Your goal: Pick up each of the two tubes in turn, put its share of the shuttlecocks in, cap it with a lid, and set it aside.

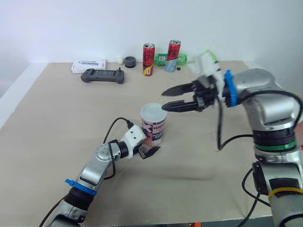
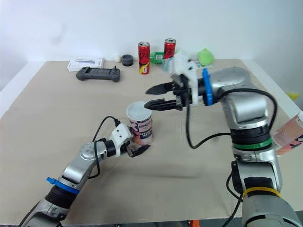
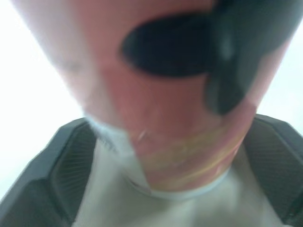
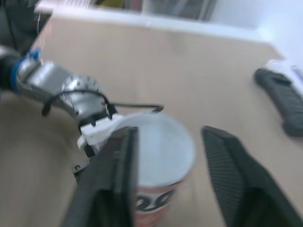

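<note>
A short pink and white tube [image 1: 154,128] stands upright mid-table, its top [image 4: 158,156] white. My left gripper [image 1: 147,152] lies low on the table at the tube's base, and in the left wrist view its fingers [image 3: 71,165] are open on both sides of the tube [image 3: 180,118]. My right gripper [image 1: 163,100] hovers open just above and to the right of the tube's top, nothing between its fingers [image 4: 118,179]. A second pink tube [image 2: 289,135] shows tilted at the far right edge.
At the table's far side stand two red cans [image 1: 148,59] [image 1: 173,56] with a green bottle [image 1: 163,59] between them. Left of these are a black round piece [image 1: 129,62], a small white ball [image 1: 120,60], a grey game controller [image 1: 102,75] and a white box [image 1: 88,65].
</note>
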Available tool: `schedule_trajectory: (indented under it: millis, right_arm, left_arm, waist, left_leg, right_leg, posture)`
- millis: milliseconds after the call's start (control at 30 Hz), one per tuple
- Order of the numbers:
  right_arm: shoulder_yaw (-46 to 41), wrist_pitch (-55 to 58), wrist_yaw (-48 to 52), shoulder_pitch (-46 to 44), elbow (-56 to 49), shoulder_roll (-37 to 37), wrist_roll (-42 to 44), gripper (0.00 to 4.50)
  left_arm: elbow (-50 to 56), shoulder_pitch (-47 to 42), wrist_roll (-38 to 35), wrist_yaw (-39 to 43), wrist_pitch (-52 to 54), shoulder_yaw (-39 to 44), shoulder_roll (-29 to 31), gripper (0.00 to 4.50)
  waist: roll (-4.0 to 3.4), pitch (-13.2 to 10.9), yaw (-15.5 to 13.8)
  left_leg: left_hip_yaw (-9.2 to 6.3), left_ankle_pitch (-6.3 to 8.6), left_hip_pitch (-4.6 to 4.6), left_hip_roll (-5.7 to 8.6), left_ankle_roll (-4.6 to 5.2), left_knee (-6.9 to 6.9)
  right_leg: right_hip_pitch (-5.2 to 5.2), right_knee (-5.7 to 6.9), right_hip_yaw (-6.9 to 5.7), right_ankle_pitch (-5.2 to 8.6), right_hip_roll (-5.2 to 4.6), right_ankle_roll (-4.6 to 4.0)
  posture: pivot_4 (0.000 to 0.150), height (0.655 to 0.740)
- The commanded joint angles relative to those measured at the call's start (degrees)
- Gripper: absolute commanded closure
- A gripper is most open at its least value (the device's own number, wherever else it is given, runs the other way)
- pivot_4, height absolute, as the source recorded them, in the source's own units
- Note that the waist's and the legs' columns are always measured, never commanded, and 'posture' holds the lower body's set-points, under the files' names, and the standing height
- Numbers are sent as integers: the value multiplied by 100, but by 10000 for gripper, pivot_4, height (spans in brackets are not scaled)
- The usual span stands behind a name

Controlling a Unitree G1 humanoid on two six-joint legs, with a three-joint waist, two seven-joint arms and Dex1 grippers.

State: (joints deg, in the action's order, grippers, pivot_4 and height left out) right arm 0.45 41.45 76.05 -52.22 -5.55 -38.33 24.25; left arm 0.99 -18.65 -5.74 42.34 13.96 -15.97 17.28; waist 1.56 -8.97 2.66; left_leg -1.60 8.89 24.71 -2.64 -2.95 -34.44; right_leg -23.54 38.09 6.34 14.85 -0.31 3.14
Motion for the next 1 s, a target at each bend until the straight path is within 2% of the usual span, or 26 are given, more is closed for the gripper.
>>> schedule_trajectory:
  millis: [33,100,300,467,633,1000]
  right_arm:
    - [-484,280,-238,432,-422,-291,397,7802]
    - [-636,311,-426,955,-632,-407,476,364]
    - [-774,-8,-1000,2512,-1067,-295,514,364]
    - [-189,-866,-1716,3388,-937,437,13,364]
    - [240,-1552,-2079,3672,-484,1006,-312,364]
    - [603,-2088,-2356,3326,268,1533,-615,364]
  left_arm:
    - [303,0,-249,344,152,175,290,0]
    - [439,86,-418,572,247,309,569,0]
    - [829,400,-1444,1282,577,1191,1308,0]
    - [1063,92,-2163,1627,1274,1231,1343,0]
    - [1164,-19,-2214,1714,1636,858,1294,0]
    - [870,-184,-1990,1593,1505,662,1172,0]
  waist:
    - [0,0,-1]
    - [1,-1,-1]
    - [-5,-11,14]
    - [5,-19,6]
    - [6,-20,14]
    - [7,-22,12]
  left_leg:
    - [-2,6,1,0,4,1]
    - [-4,17,1,0,20,0]
    - [-4,31,-3,-3,33,-1]
    - [-8,29,-8,-2,30,-19]
    - [1,23,-7,0,20,-28]
    - [-5,23,-8,-9,20,-26]
  right_leg:
    - [1,0,-2,7,1,-1]
    - [3,0,-4,13,1,-9]
    - [5,2,-6,33,3,-7]
    - [22,3,-13,25,1,0]
    - [21,1,-2,18,-1,-8]
    - [19,3,-5,8,13,-2]
  posture:
    - [1500,7400]
    - [1500,7400]
    - [1500,7400]
    - [1500,7400]
    - [1500,7400]
    - [1500,7400]
